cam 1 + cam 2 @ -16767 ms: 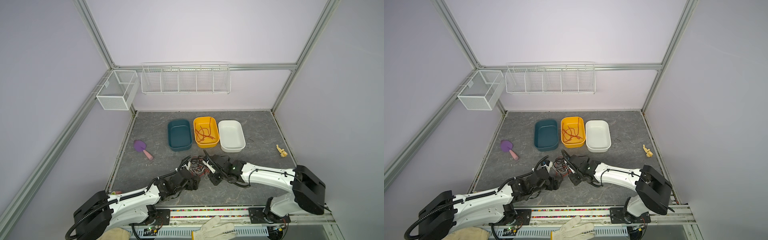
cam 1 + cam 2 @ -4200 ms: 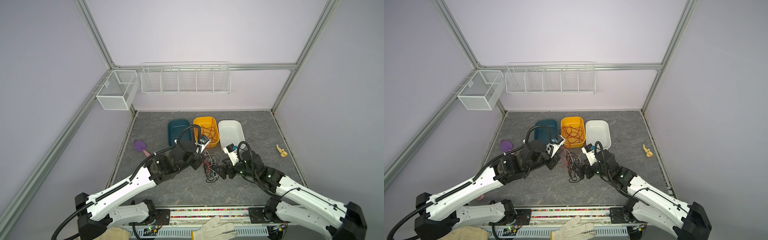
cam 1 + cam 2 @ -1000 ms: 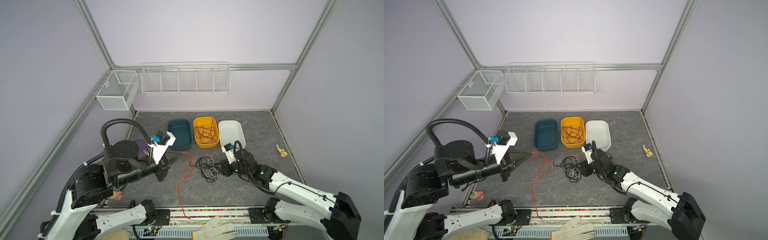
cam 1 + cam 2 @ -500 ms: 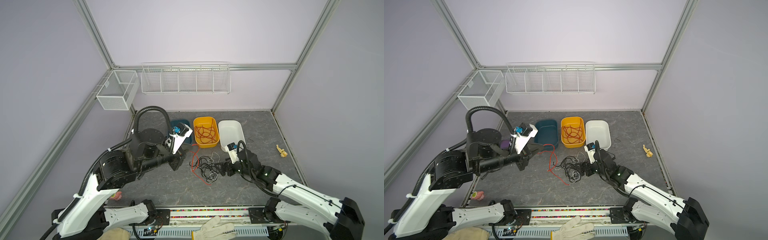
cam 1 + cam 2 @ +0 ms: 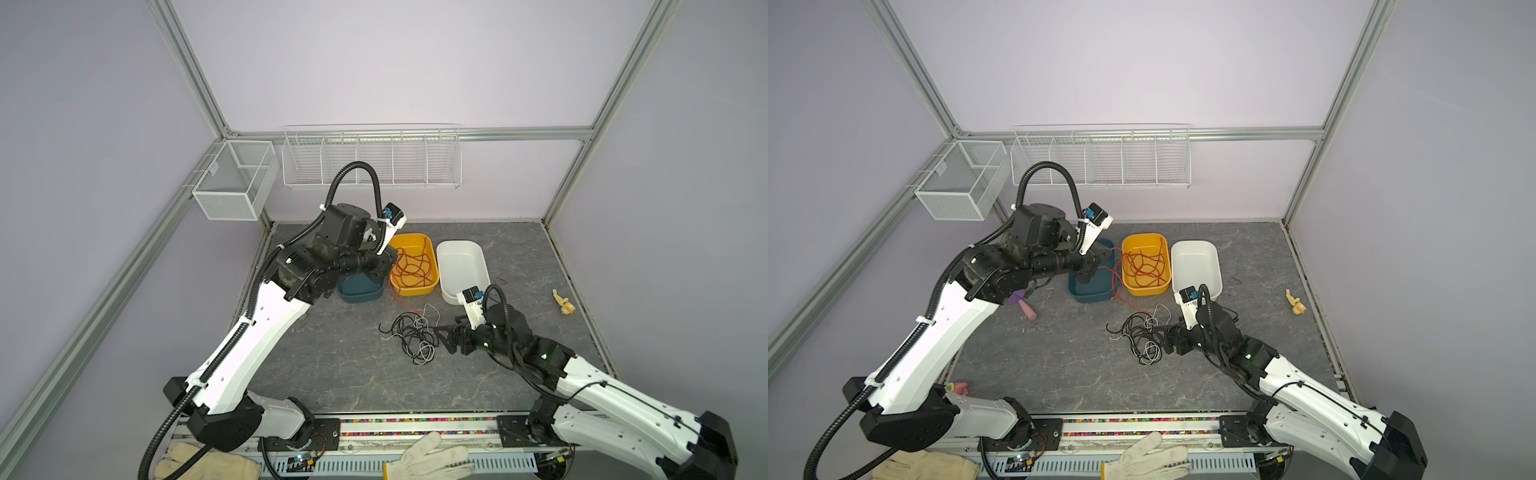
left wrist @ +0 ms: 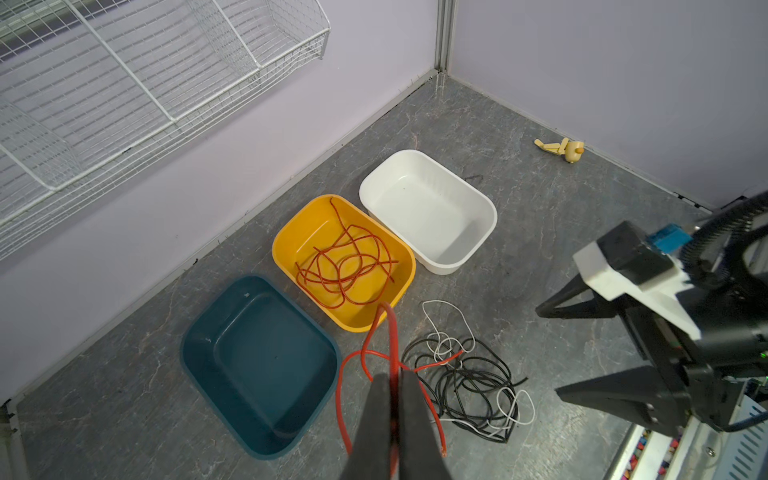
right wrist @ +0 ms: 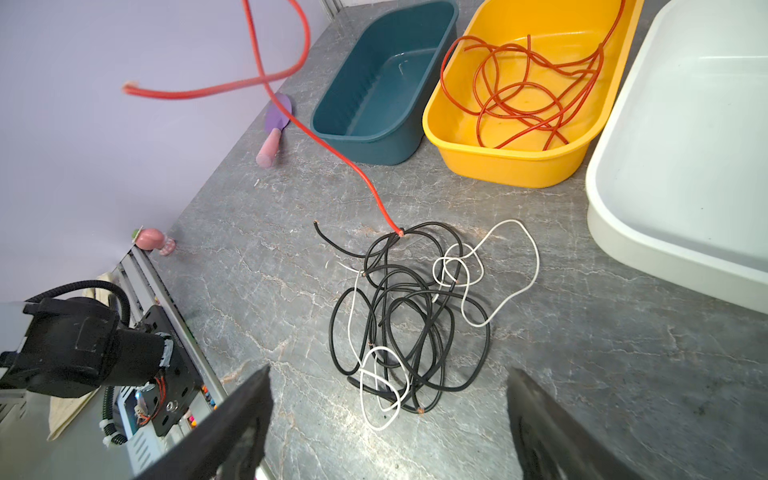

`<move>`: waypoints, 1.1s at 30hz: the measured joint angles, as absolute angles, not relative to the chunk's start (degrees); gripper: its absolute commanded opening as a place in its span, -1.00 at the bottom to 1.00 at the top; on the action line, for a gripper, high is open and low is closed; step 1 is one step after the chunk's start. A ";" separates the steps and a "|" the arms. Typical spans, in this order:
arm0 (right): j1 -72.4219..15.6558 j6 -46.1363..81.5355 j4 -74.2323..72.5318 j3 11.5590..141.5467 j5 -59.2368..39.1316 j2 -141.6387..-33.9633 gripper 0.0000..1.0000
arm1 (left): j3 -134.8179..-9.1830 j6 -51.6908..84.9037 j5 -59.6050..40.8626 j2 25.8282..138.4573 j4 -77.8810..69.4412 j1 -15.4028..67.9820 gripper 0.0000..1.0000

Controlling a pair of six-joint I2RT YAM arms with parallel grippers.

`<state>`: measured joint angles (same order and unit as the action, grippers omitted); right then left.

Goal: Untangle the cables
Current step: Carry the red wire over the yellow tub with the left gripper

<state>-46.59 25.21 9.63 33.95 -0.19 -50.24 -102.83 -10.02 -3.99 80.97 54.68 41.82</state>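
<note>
Cables [image 5: 409, 338] partly sorted: red ones [image 5: 411, 270] lie in yellow bin [image 5: 436, 268], another red one [image 6: 390, 328] is clamped in L gripper [image 6: 390, 399], tip touching the black/white pile [image 5: 1140, 332] mid-table, which R gripper [image 7: 389, 370], jaws apart, hovers beside; blk & wht left.

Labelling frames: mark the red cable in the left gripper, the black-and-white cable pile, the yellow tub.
red cable [image 6: 391, 332]: left wrist view, thick straight strand.
cable pile [image 7: 411, 316]: right wrist view, middle of the black coils.
yellow tub [image 5: 1146, 290]: in a top view, near wall.
</note>
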 measured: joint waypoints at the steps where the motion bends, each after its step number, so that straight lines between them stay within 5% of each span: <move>1: -46.59 25.21 9.63 33.95 -0.01 -50.15 0.78 | -103.28 -10.35 -4.01 82.21 53.98 41.43 -1.00; 33: -46.59 25.06 9.43 33.52 -3.81 -50.52 0.78 | -119.59 -12.49 -3.29 116.53 42.74 33.93 -1.00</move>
